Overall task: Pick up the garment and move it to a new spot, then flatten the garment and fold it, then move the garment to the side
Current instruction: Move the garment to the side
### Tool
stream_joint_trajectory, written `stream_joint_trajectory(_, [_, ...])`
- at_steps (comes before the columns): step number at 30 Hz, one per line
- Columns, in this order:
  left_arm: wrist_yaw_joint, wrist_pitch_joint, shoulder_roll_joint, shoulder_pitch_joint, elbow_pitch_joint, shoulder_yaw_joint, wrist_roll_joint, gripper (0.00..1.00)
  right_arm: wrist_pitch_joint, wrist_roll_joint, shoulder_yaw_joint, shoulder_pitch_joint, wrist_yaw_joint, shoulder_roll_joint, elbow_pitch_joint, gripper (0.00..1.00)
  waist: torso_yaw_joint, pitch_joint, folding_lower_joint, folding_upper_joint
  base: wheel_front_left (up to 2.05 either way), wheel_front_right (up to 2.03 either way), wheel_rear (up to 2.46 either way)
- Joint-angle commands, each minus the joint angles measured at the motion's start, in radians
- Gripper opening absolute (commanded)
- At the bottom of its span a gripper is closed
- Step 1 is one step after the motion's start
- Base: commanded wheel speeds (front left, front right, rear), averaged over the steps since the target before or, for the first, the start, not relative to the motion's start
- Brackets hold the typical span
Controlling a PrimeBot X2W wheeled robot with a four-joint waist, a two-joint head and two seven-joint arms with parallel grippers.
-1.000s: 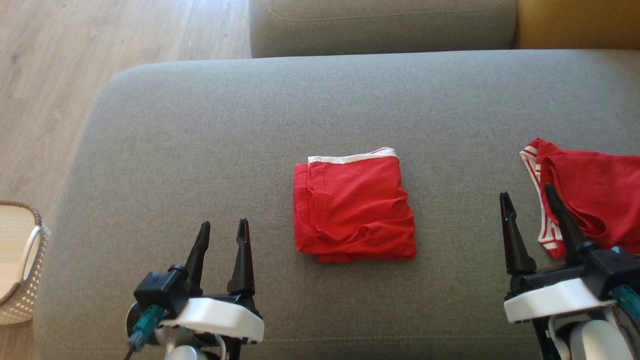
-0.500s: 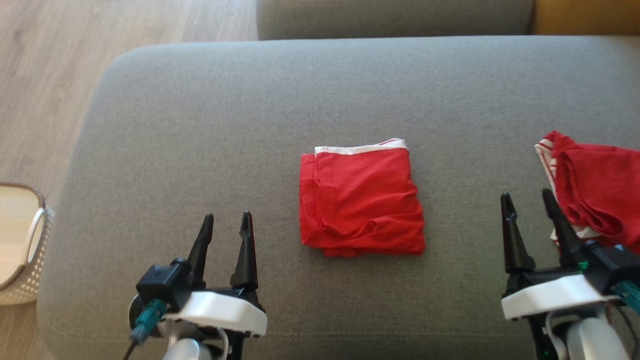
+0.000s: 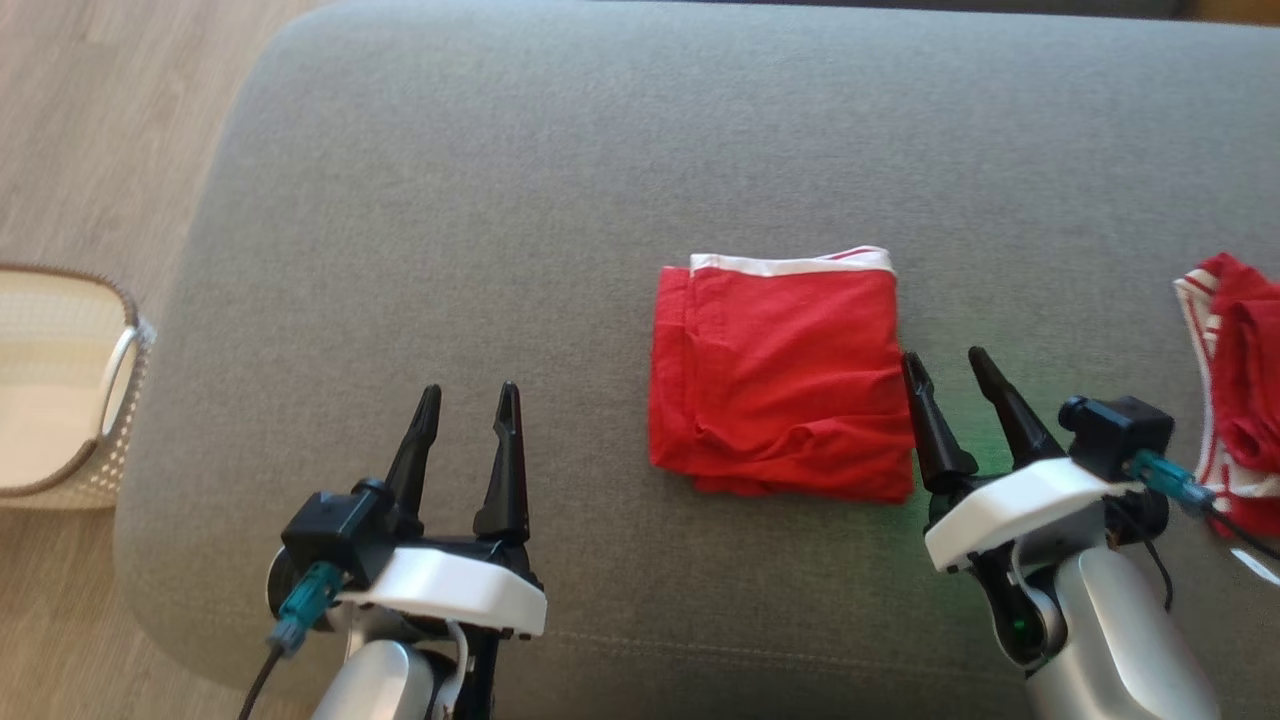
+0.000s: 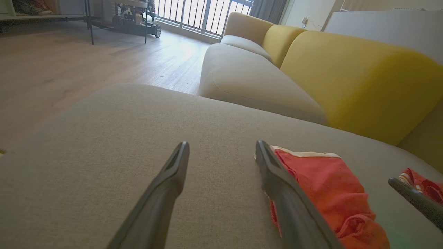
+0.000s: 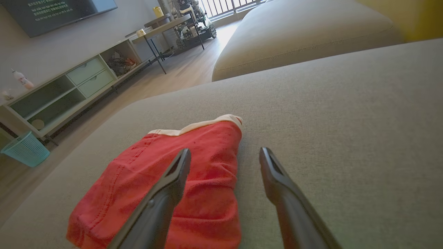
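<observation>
The garment (image 3: 780, 375) is red with a white waistband and lies folded in a rough square on the grey sofa cushion (image 3: 500, 200). It also appears in the left wrist view (image 4: 325, 186) and the right wrist view (image 5: 180, 180). My right gripper (image 3: 945, 362) stands open at the garment's right edge, its left finger over the cloth (image 5: 173, 176). My left gripper (image 3: 468, 395) is open with nothing between its fingers, well to the left of the garment over bare cushion.
A second red garment with white stripes (image 3: 1235, 390) lies bunched at the cushion's far right. A pale woven basket (image 3: 60, 380) stands on the wooden floor at the left. Yellow sofa backs (image 4: 346, 76) rise beyond the cushion.
The head camera has tilted down and turned, shifting the whole picture. My right gripper has moved left, from beside the striped garment to the folded garment's right edge. The left gripper holds its place.
</observation>
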Motion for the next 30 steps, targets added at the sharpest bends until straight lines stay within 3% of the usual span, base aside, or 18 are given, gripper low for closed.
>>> stream_joint_trajectory(1, [0.0, -0.005, 0.004, -0.038, -0.036, 0.024, -0.001, 1.0, 0.009, 0.013, 0.029, -0.033, 0.0, -0.007, -0.012, 1.0, 0.015, 0.013, 0.0, 0.0, 0.0, 0.0, 0.0])
stream_joint_trajectory(10, [0.007, -0.005, 0.004, -0.054, -0.034, 0.014, -0.013, 1.0, 0.106, 0.163, 0.04, -0.114, 0.0, -0.026, 0.137, 1.0, 0.059, 0.036, 0.0, 0.0, 0.0, 0.0, 0.0])
stream_joint_trajectory(21, [0.009, -0.005, 0.004, -0.057, -0.034, 0.009, -0.02, 1.0, 0.154, 0.265, 0.119, -0.147, 0.0, -0.035, 0.211, 1.0, 0.072, 0.045, 0.0, 0.0, 0.0, 0.0, 0.0])
stream_joint_trajectory(22, [0.009, -0.005, 0.004, -0.057, -0.033, 0.008, -0.02, 1.0, 0.159, 0.275, 0.134, -0.148, 0.0, -0.036, 0.213, 0.84, 0.072, 0.045, 0.0, 0.0, 0.0, 0.0, 0.0])
stream_joint_trajectory(24, [0.009, -0.005, 0.004, -0.057, -0.032, 0.007, -0.02, 1.0, 0.162, 0.286, 0.162, -0.149, 0.0, -0.046, 0.218, 0.0, 0.071, 0.044, 0.0, 0.0, 0.0, 0.0, 0.0])
stream_joint_trajectory(30, [0.007, -0.005, 0.004, -0.058, -0.029, 0.004, -0.017, 1.0, 0.125, 0.275, 0.207, -0.158, 0.0, -0.078, 0.242, 0.0, 0.069, 0.039, 0.0, 0.0, 0.0, 0.0, 0.0])
